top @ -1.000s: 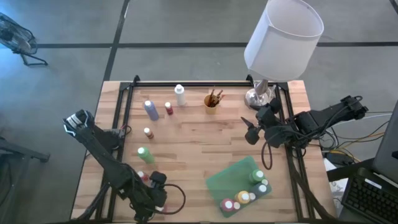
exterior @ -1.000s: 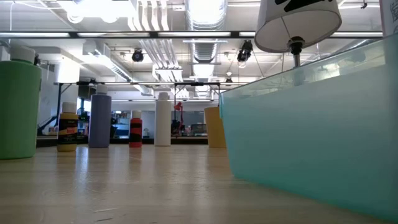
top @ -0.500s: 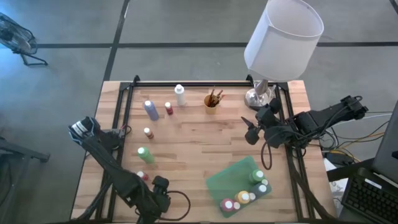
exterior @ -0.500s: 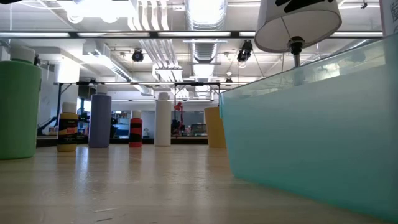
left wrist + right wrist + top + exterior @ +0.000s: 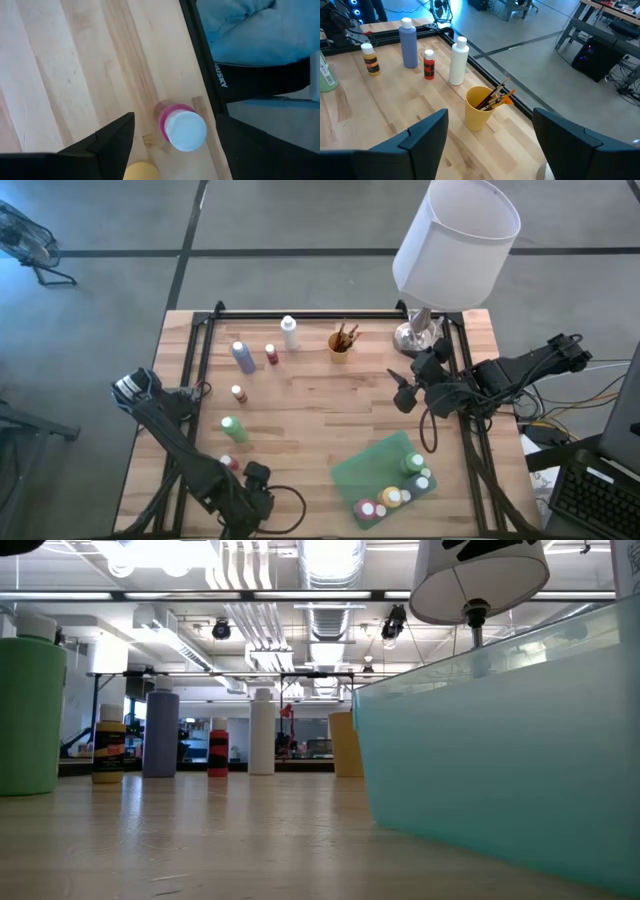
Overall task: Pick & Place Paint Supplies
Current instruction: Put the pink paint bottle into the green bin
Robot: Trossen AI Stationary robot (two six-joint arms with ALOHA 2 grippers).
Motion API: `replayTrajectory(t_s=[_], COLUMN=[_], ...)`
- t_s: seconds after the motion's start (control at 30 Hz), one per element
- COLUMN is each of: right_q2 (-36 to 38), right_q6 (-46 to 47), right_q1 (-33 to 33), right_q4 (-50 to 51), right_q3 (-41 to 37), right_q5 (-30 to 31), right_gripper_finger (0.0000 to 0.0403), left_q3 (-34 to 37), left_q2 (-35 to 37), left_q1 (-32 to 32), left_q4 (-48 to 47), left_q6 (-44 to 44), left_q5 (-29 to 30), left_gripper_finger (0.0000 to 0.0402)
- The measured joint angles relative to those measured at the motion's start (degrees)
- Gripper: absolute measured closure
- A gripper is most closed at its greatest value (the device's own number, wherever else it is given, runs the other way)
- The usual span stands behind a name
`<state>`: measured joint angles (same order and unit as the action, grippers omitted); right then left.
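A small pink bottle with a white cap stands upright on the table's near left corner. My left gripper hangs over it, open and pointing steeply down, one finger on either side, touching nothing. Farther back stand a green bottle, a small orange one, a blue one, a red one and a white one. A yellow cup holds the brushes. My right gripper waits open above the table's right side.
A green tray at the near right holds several bottles. A white-shaded lamp stands at the far right corner. A black rail runs close past the pink bottle. A yellow round top shows beside the left finger.
My left gripper has sunk a little and shifted slightly toward the table's near edge, over the pink bottle, still open. The bottles have stayed where they were.
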<state>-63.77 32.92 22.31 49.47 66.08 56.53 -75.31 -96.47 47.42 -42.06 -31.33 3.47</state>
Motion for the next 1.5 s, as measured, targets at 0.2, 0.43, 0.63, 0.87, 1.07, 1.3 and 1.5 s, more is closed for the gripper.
replayTrajectory(t_s=[0.2, 0.43, 0.63, 0.87, 1.07, 1.3, 1.5], right_q2=[0.0, 0.0, 0.0, 0.0, 0.0, 0.0, 0.0], right_q6=[-0.2, -0.3, -0.3, -0.3, -0.3, -0.3, -0.3], right_q1=[0.0, 0.0, 0.0, 0.0, 0.0, 0.0, 0.0], right_q4=[0.0, 0.0, 0.0, 0.2, 1.1, 1.1, 1.1], right_q3=[0.0, 0.0, 0.0, 0.0, 0.0, 0.0, 0.0], right_q5=[0.0, 0.0, 0.0, 0.0, 0.0, 0.0, 0.0], right_gripper_finger=[0.0099, 0.0086, 0.008, 0.0082, 0.0104, 0.013, 0.015], left_q3=[-0.4, -0.5, -0.5, -0.5, -0.5, -0.5, -2.3], left_q2=[-1.7, -2.0, -2.0, -2.0, -2.0, -2.0, -2.0], left_q1=[0.0, 0.0, 0.0, 0.0, 0.0, -0.1, -0.8], left_q4=[-0.2, -0.3, -0.2, -0.2, -0.2, -0.2, -0.5], left_q6=[-0.2, -0.3, -0.5, -0.7, -0.7, 0.2, 1.5], left_q5=[-0.7, -1.0, -1.1, -1.4, -1.4, -1.4, -1.4], left_gripper_finger=[0.013, 0.0152, 0.0183, 0.022, 0.0256, 0.0277, 0.0275])
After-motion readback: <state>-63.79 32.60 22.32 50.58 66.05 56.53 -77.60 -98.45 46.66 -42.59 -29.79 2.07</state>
